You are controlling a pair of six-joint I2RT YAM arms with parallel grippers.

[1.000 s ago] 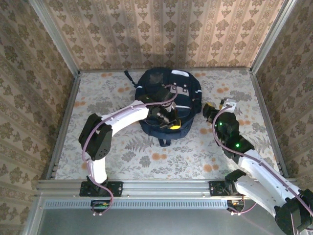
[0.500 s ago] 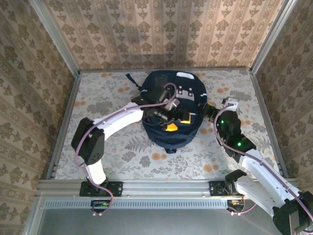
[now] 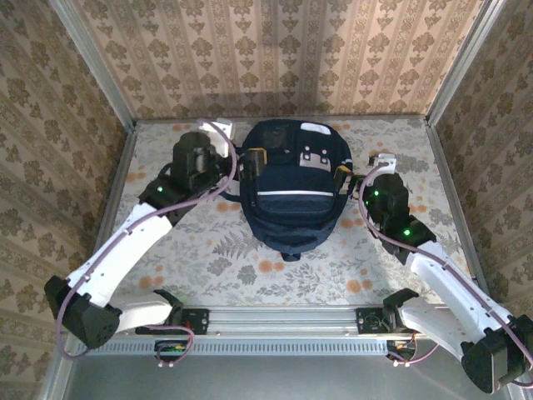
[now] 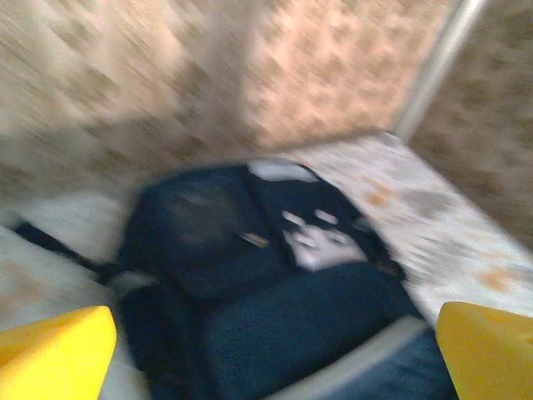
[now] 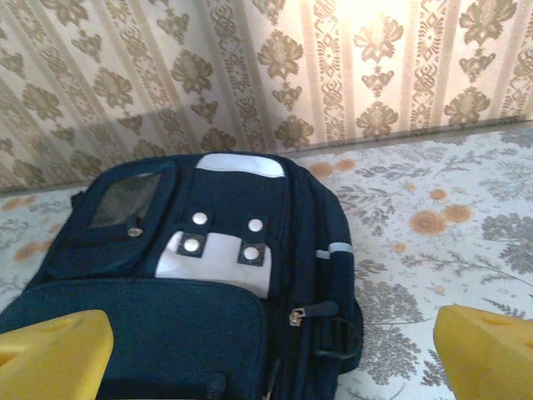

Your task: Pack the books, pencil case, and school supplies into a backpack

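The navy backpack [image 3: 291,187] lies flat at the back middle of the table, white stripe and grey patch up, its flap down. My left gripper [image 3: 250,163] hovers at its left edge, open and empty. At the bag's right edge my right gripper [image 3: 341,178] is open and empty too. In the blurred left wrist view the backpack [image 4: 266,283] lies between my wide yellow fingertips [image 4: 50,354]. In the right wrist view the backpack [image 5: 183,275] shows its snaps and a zipper pull [image 5: 304,315], with my fingertips [image 5: 487,354] far apart. The books, pencil case and school supplies are out of view.
The floral table [image 3: 208,250] is boxed in by wallpapered walls with metal corner posts [image 3: 450,67]. A metal rail [image 3: 275,317] runs along the near edge by the arm bases. A dark strap [image 3: 219,131] trails from the bag's back left.
My left arm has swung off the backpack's front to its left side and its gripper has opened. The right gripper has opened wider. The yellow thing at the bag's mouth no longer shows.
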